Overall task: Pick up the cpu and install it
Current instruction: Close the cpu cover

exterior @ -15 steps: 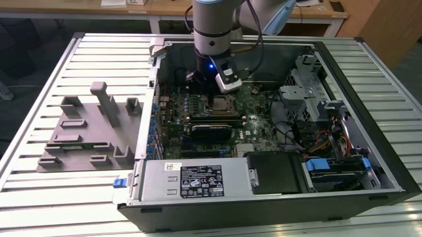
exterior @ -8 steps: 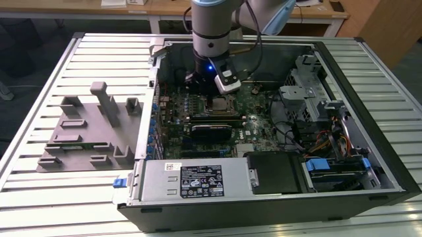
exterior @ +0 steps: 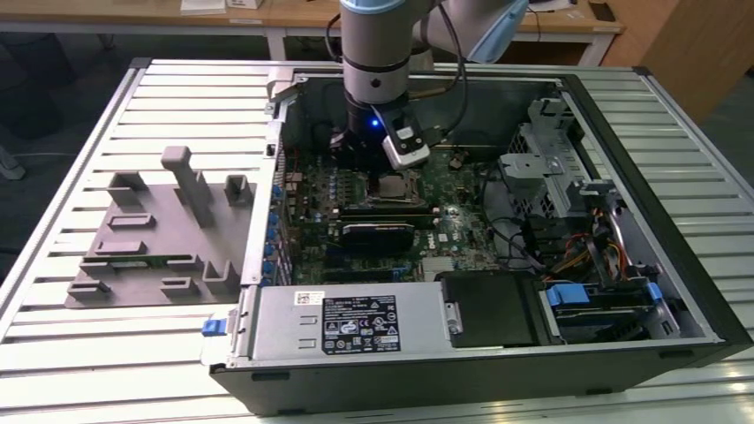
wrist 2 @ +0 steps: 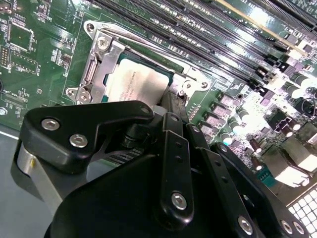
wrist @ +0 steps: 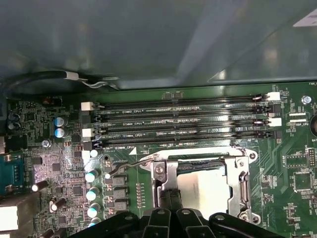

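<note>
CPU within socket frame, gripper at its 12 o'clock in the exterior view, shut and holding nothing; risk: tilted seating, bent pins, from off-square pressure.

Case is open on top and gives clear entry from above. The gripper occupies the room over the socket frame, where the cpu lies. Memory slots run just beside the frame. A black card stands near it. Cables and a drive cage crowd the exterior view's right.
</note>
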### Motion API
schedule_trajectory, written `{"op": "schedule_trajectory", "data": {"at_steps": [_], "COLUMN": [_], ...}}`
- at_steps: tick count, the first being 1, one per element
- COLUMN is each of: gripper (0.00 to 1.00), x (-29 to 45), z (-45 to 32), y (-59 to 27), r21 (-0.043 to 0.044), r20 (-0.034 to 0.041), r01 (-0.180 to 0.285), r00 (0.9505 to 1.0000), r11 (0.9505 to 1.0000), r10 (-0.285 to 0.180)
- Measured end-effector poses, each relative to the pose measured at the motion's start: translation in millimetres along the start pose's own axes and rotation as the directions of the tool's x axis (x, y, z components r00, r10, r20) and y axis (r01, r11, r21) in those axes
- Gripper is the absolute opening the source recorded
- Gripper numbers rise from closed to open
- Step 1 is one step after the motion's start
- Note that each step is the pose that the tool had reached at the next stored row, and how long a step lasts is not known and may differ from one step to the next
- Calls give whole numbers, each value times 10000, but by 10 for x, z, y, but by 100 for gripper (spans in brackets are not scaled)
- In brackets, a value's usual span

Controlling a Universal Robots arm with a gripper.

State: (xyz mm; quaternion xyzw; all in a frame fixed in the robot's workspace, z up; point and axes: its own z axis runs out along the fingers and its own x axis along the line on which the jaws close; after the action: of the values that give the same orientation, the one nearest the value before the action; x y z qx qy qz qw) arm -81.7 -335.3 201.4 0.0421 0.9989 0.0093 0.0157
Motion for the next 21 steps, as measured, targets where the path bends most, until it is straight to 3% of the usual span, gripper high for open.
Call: {"op": "schedule_trajectory", "data": {"at_steps": [21], "gripper": [11], "x": [-45], "z": [-19], "y": [5], "r21": [-6], "r20": [-3], "r01": [37], "r00": [10000], "r11": [10000], "r10": [-37]}}
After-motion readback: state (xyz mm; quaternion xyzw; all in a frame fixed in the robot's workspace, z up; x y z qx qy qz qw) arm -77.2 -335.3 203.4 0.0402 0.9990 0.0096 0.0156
